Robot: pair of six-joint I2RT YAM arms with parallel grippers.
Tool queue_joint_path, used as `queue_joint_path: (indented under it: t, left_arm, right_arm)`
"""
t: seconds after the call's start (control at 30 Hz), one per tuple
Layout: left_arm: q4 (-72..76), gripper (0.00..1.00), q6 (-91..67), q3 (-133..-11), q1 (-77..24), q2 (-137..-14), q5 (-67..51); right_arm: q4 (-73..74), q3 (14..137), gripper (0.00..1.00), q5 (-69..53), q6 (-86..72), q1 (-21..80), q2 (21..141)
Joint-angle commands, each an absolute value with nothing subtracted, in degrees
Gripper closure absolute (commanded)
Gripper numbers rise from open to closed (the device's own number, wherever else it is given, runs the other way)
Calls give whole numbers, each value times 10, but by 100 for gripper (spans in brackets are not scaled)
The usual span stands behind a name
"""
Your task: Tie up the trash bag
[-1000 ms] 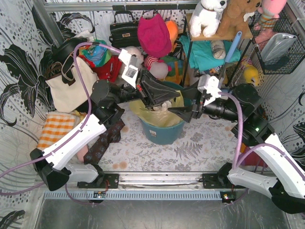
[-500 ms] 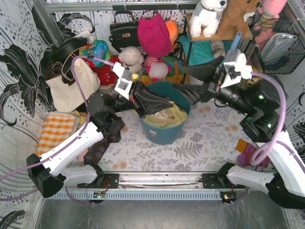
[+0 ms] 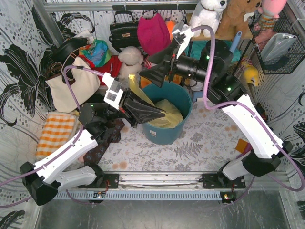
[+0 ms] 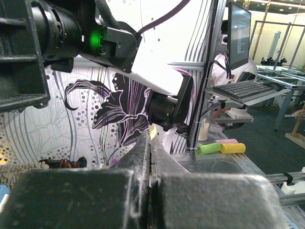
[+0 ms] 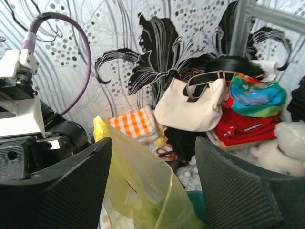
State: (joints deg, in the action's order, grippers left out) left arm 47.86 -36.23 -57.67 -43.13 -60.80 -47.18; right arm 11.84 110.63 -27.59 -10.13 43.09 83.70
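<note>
The trash bag point(image 3: 170, 112) sits in the bin point(image 3: 162, 134) on the middle of the bench point(image 3: 202, 143). The left hand point(image 3: 161, 113) lies over the bin's left rim. The right hand point(image 3: 153, 71) hangs behind the bin. The tote bag point(image 3: 71, 90) stands far left.

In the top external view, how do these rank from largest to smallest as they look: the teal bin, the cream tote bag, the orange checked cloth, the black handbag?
1. teal bin and cream tote bag: about alike, so not ranked.
2. orange checked cloth.
3. black handbag: smallest, though it sits farthest back.

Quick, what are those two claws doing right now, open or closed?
Left gripper: shut on the trash bag.
Right gripper: open, holding nothing.
</note>
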Motion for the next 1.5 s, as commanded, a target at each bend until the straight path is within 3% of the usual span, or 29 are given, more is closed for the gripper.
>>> queue_joint_path:
  t: [0.0,0.3,0.5,0.67,0.87,0.93,1.47]
  left_arm:
    - [499,100,-365,-563,-435,-598,-473]
    - [498,100,-363,-565,-435,-601,-472]
    - [486,100,-354,-567,-435,-599,-466]
    - [482,100,-352,-568,-435,-597,-463]
    - [478,100,-347,-569,-435,-595,-459]
    - [476,100,-345,-570,-435,-596,-459]
    - [379,100,-236,-697,-405,-665,-388]
  right_arm:
    - [111,1138,28,-348,-128,432,847]
    - [92,1159,30,-392,-133,447,876]
    - [160,1211,41,-370,-112,463,911]
    - [185,1227,59,-360,-91,476,920]
    - [177,1216,94,-343,-80,480,905]
    - [161,1193,100,-329,-80,479,891]
    - [163,1106,100,-51,-97,479,812]
